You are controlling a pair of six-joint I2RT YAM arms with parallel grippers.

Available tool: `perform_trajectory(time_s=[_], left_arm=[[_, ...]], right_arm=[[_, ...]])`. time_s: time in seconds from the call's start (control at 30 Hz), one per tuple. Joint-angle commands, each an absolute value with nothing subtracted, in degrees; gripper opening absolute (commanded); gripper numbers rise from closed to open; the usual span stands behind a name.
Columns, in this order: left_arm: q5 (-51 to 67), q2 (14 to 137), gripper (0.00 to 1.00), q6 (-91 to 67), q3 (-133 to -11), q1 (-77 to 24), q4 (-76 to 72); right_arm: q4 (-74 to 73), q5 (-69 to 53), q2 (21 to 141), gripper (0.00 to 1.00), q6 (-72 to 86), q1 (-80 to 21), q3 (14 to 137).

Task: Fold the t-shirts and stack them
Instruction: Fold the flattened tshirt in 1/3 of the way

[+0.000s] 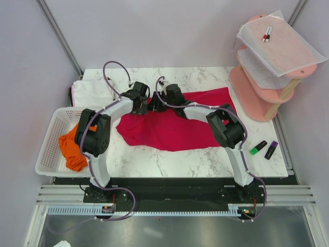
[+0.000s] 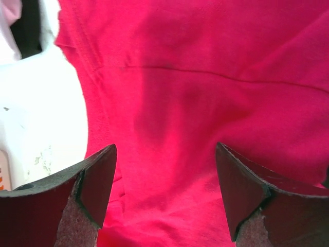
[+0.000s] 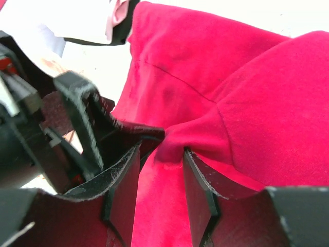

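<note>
Crimson t-shirt (image 1: 175, 128): lying spread and creased on the marble table (image 1: 205, 159), reaching between both arms, not yet folded.
Right gripper (image 3: 162, 152): part open at a raised ridge of the crimson cloth near its far edge, not yet closed on the fabric between the jaws.
Left gripper (image 2: 165, 149): hanging released just above the same shirt, jaws standing wide, nothing between them.
Step in hand: probably taking a grip on the far edge for a fold.
Doing it well: the left should be closing on the edge apart from the right, then both lifting level.
Risk: bunched cloth dragging the whole shirt.
Others: white t-shirt (image 1: 90, 92) lying at the far left; orange t-shirt (image 1: 72, 146) slumping in the mesh basket (image 1: 51, 159).
</note>
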State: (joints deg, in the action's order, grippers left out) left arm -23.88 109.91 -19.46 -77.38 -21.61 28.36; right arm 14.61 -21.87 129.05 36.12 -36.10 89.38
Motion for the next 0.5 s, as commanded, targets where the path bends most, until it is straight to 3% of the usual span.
perform_trajectory(time_s=[0.0, 0.47], left_arm=[[-26.6, 110.8, 0.82, -20.9, -77.7, -20.3, 27.8], [-25.0, 120.1, 0.8, -22.6, -86.7, -16.4, 32.2]], right_arm=[[20.0, -24.1, 125.4, 0.46, 37.6, -37.0, 87.9], [18.6, -24.3, 123.1, 0.46, 34.9, -39.3, 84.2]])
